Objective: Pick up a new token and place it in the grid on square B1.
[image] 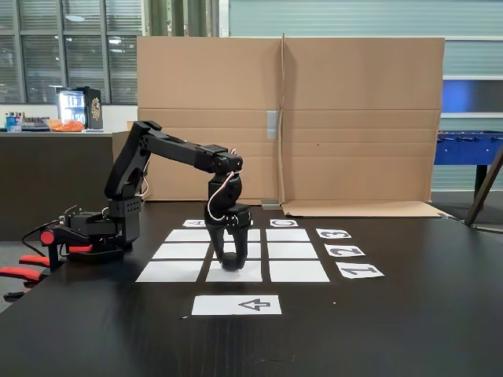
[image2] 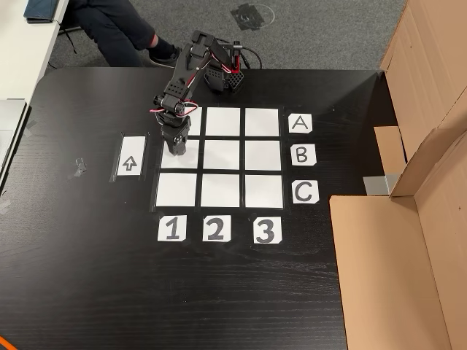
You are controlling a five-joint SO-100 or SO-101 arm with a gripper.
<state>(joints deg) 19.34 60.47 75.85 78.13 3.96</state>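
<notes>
black gripper (image: pixel 233 265) stood on square b1 (image2: pixel 178 156) of the grid (image2: pixel 223 188); its fingers were slightly spread.

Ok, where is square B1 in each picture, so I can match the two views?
Fixed view: square B1 is the middle rectangle of the nearest grid row, under the gripper.
Other view: square B1 is the left column's middle rectangle, level with the B label.
Shared landmark: the arrow sheet lies just beyond B1 in both.
</notes>
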